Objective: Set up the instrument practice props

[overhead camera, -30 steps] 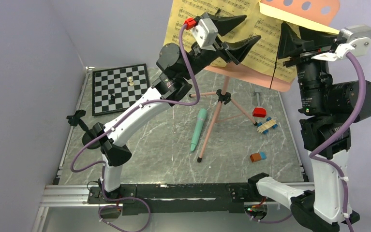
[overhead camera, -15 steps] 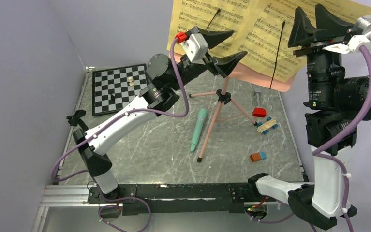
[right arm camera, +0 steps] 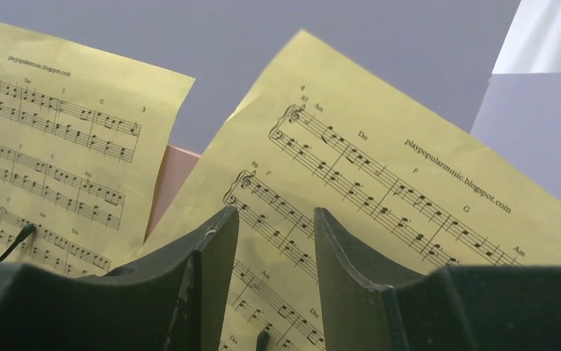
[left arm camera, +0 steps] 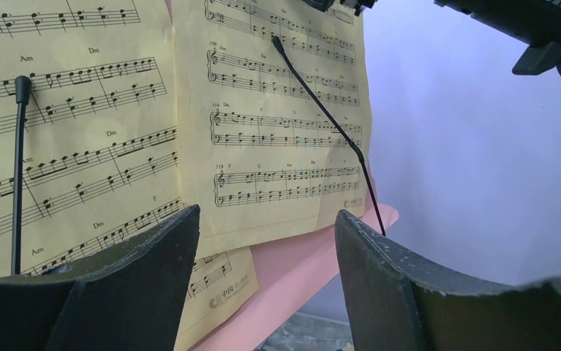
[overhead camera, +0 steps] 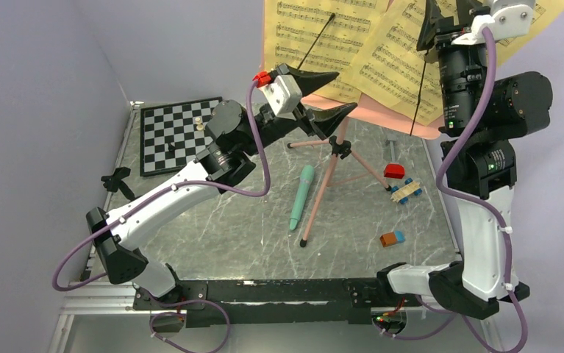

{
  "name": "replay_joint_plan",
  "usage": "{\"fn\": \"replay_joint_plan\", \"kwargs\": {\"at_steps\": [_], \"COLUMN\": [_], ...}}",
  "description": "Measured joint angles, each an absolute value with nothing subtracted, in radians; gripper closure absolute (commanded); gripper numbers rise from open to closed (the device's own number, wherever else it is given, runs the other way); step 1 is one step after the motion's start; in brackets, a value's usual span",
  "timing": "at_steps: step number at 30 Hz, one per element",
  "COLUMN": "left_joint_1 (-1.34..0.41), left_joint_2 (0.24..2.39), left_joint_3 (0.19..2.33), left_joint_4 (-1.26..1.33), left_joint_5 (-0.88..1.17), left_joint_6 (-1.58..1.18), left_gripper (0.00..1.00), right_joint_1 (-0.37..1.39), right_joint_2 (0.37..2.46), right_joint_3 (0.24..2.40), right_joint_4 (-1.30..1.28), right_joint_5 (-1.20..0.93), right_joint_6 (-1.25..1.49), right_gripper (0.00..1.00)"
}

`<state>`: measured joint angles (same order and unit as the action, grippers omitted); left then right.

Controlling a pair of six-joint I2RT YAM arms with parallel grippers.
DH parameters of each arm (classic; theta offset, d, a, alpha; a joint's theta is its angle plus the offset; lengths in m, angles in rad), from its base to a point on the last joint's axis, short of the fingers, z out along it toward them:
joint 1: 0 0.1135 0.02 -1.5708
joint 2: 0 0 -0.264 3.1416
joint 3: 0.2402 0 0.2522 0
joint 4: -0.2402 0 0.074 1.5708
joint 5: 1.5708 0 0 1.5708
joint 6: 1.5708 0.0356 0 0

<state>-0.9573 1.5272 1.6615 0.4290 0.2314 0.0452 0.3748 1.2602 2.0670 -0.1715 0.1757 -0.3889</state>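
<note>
Left end effector (overhead camera: pixel 342 93) is spread wide and holds nothing. It hangs in the air just in front of the pink music stand (overhead camera: pixel 384 122), level with the lower edge of its desk. In my left wrist view the gap between the fingers (left arm camera: pixel 138 285) frames the pages.

Right end effector (overhead camera: pixel 448 10) is up at the top right, jaws parted. From its wrist view the tilted page only shows through the gap and nothing looks pinched.

Two yellow sheet-music pages (overhead camera: pixel 315 29) are on the desk, the right one (overhead camera: pixel 394 65) skewed, each under a thin black wire holder (overhead camera: pixel 420 88). The stand's tripod legs (overhead camera: pixel 328 176) are on the bench (overhead camera: pixel 220 220).

The mint-green tube (overhead camera: pixel 301 195) lies flat just left of the legs. A small black stand (overhead camera: pixel 115 179) is at the bench's left edge, near the chessboard (overhead camera: pixel 176 135).
</note>
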Motion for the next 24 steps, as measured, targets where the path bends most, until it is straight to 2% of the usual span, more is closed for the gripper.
{"fn": "replay_joint_plan", "kwargs": {"at_steps": [10, 24], "left_joint_1": [-0.957, -0.953], "left_joint_2": [1.515, 1.637], "left_joint_3": [1.623, 1.760], "left_joint_4": [0.411, 0.374], "left_joint_5": [0.215, 0.148], "left_joint_6": [0.045, 0.063], "left_gripper": [0.18, 0.17], "right_joint_1": [0.375, 0.375], "right_joint_2": [1.281, 1.258], "right_joint_3": [2.106, 2.086], "right_joint_4": [-0.167, -0.163], "right_joint_5": [0.175, 0.173], "right_joint_6": [-0.418, -0.418], "right_gripper": [0.52, 0.52]}}
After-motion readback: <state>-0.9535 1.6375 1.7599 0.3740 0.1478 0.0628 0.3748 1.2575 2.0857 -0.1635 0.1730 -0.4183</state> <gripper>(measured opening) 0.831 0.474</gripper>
